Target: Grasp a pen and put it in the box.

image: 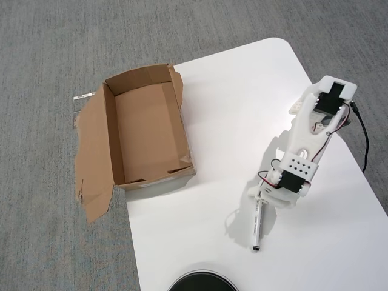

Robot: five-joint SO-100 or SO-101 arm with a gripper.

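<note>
The pen (257, 225), right of the box (148, 130), looks light, stiff, slippery; a mid-barrel grip suits. The gripper (260, 197) covers its cap end; whether it grips is unclear.

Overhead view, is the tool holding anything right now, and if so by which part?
Cannot be told. The tool sits over the upper end of the pen, hiding that end; the pen lies on the table.

bare table (212, 109) between pen (257, 227) and box (145, 130).

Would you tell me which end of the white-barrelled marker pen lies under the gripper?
The upper end of the white-barrelled marker pen, hidden beneath the gripper; the small black end points toward the table's near edge, uncovered.
</note>
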